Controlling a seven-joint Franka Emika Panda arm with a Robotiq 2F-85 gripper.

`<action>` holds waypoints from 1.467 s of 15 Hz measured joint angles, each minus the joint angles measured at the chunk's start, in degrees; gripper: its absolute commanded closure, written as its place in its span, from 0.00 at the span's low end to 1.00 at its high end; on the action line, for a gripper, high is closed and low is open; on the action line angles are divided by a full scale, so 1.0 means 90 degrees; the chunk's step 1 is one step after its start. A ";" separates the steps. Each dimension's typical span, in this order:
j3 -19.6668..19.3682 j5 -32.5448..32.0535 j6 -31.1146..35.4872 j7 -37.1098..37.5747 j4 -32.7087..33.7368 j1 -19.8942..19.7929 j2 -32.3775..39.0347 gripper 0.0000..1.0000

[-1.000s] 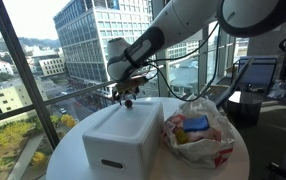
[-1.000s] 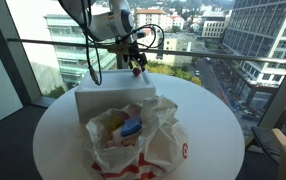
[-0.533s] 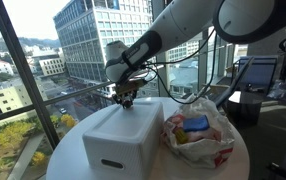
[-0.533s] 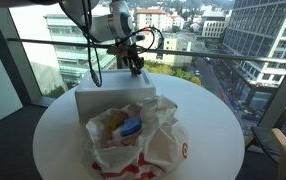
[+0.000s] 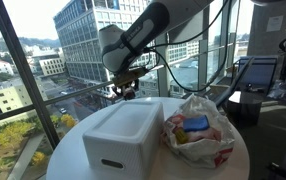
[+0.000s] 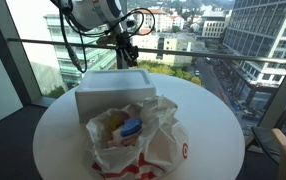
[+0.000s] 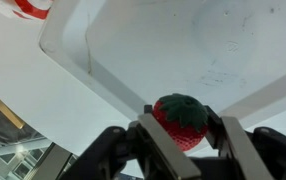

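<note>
A red strawberry with a green leafy top sits clamped between my two fingers in the wrist view, so my gripper is shut on it. Beneath it lies the closed white box. In both exterior views my gripper hangs above the far end of the white box. The strawberry is too small to make out there.
The box stands on a round white table beside a window. A crumpled white plastic bag with colourful packets lies next to the box. A monitor stands behind the table.
The gripper closed on the strawberry on top of the box and has risen with it above the box's far end.
</note>
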 measured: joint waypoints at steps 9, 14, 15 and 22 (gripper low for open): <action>-0.0004 -0.0069 -0.0427 0.2594 -0.3027 -0.0127 -0.2058 0.75; 0.0144 -0.0112 -0.0261 0.3457 -0.4838 -0.0560 -0.3060 0.75; 0.0151 -0.0201 -0.0070 0.3519 -0.5211 -0.0689 -0.3234 0.75; 0.0156 -0.1368 0.2293 0.3609 -0.6976 -0.1593 -0.3719 0.11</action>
